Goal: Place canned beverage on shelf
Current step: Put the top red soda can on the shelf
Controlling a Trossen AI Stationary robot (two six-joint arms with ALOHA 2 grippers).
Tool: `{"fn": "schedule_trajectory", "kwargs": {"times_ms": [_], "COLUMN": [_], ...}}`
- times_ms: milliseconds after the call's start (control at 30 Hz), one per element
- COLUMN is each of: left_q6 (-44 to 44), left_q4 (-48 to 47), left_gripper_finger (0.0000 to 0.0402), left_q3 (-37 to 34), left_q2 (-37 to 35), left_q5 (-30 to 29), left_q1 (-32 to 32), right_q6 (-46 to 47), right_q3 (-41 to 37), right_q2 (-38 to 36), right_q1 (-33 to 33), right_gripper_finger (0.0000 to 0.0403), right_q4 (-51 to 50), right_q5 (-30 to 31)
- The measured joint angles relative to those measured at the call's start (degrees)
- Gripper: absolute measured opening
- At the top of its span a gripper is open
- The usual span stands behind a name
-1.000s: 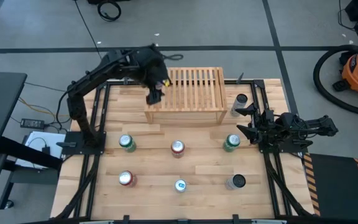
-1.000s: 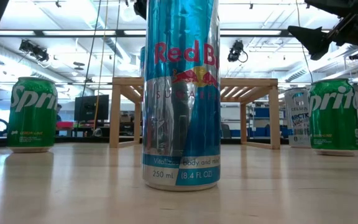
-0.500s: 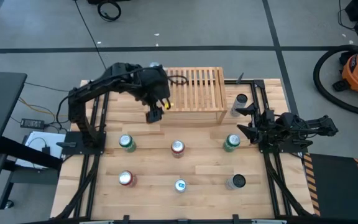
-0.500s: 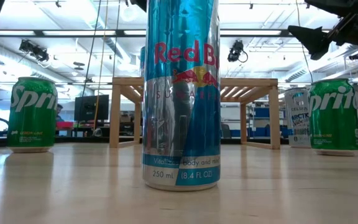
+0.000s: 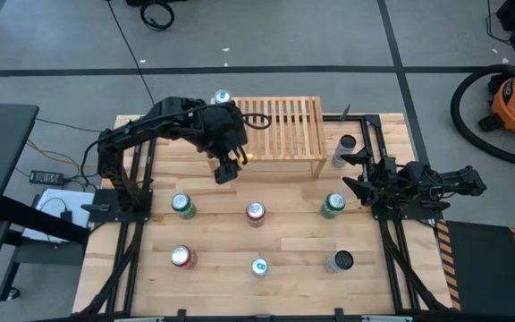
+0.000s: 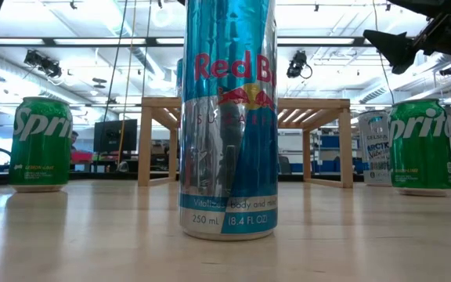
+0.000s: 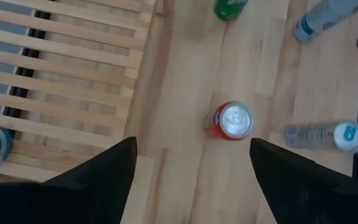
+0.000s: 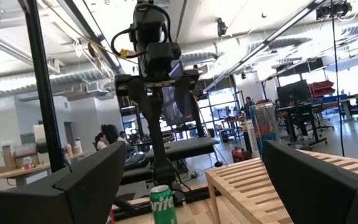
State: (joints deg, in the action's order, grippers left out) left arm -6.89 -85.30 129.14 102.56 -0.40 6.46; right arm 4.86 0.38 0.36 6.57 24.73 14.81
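Hovering apart and empty beside the shelf [image 5: 278, 125], the left hand [image 5: 225, 172] sees a red can [image 7: 229, 121] beneath it; overhead shows a can [image 5: 223, 97] on the shelf's far corner behind the hand, and the right hand [image 5: 354, 173], spread, idle.

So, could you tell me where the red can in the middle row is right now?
In the high view the red can stands mid-table, in front of the shelf, between two green cans.

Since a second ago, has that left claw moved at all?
Yes. In the high view the left gripper has come off the shelf corner, toward the table's near side and the red can.
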Motion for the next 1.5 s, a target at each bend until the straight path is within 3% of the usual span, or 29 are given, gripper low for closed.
{"fn": "schedule_trajectory", "kwargs": {"times_ms": [267,733,1067,1300,1500], "left_q6": [-2.2,-6.0,-7.9,-8.0,-8.0], "left_q4": [0.9,1.0,1.0,1.0,1.0], "left_gripper_finger": [0.0314,0.0314,0.0314,0.0314,0.0314], "left_q3": [0.0,0.0,0.0,0.0,0.0], "left_q2": [0.0,0.0,0.0,0.0,0.0], "left_q5": [0.0,0.1,0.0,0.0,0.0], "left_q1": [-1.8,-8.6,-10.6,-10.4,-10.4], "right_q6": [0.1,5.6,5.7,1.0,-7.7], "right_q3": [0.0,4.1,14.1,22.4,28.1], "right_q2": [0.0,4.3,21.4,37.5,48.2], "right_q1": [0.0,0.0,1.0,7.5,14.6], "right_gripper_finger": [0.0387,0.0387,0.0387,0.0387,0.0387], "right_q4": [1.8,4.8,4.8,4.0,1.0], "right_q5": [-0.1,-13.2,-21.6,-26.4,-21.2]}}
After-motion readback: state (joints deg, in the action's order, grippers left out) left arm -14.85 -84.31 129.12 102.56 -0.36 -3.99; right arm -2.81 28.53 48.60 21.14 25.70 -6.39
